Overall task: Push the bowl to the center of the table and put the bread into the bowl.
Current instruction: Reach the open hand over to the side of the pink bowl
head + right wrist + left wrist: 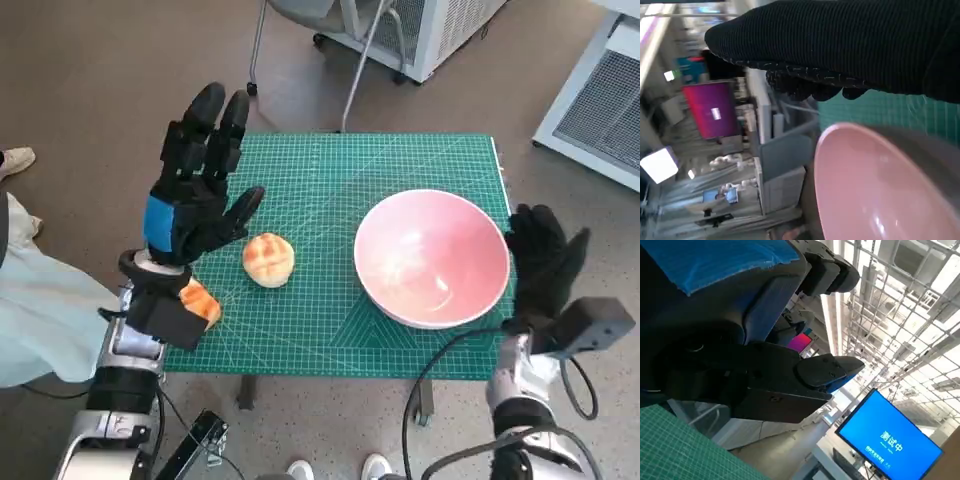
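Zero steps done by the look of it: bowl (432,257) sits right of centre on mat (330,180), bread (268,259) loose left of it. Left hand (195,195) raised, fingers spread, empty. Right hand (545,260) beside bowl's rim, holding nothing

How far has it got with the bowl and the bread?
Nothing looks done yet. The pink bowl sits at the table's right side, with the right hand beside its rim. The bread lies on the mat; the left hand hovers open. Pushing and loading remain.
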